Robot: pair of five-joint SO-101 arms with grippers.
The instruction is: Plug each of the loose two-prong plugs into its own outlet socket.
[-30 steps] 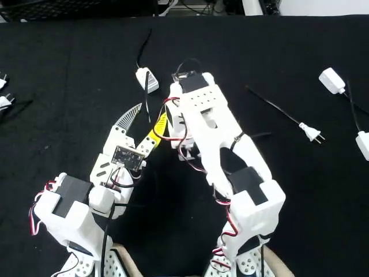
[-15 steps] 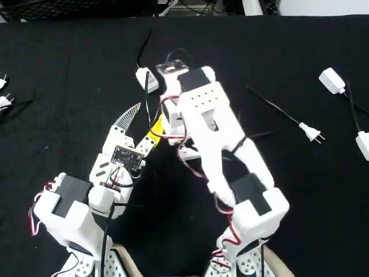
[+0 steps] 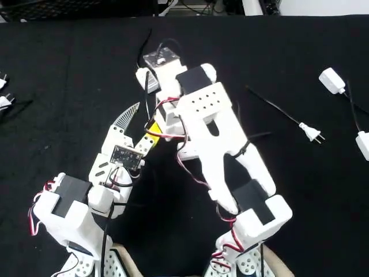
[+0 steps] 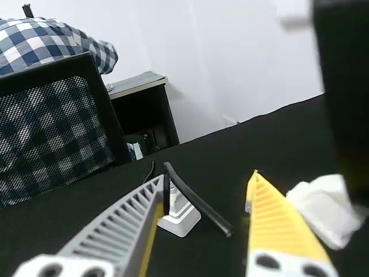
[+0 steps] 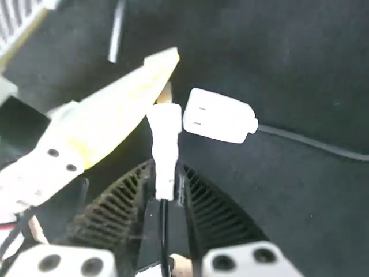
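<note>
The right gripper (image 5: 166, 173) is clamping the rear of the two-prong plug (image 5: 164, 135) between nearly closed fingers, and the prong end is projecting ahead of the fingertips. The outlet socket (image 5: 219, 115) is lying loose on the counter (image 5: 300, 57) just ahead of this gripper, beside the prong end. Its slots do not appear to be squarely facing the prongs. The left gripper (image 4: 207, 179) is standing partly open and holding nothing, with its yellow finger (image 5: 109, 124) just beside the plug.

Probable faults:
- Advancing while misaligned is likely to push the unrestrained socket away.
- Prongs striking the socket face may pivot the plug in the grip.
- The yellow finger is risking collision with the plug.
</note>
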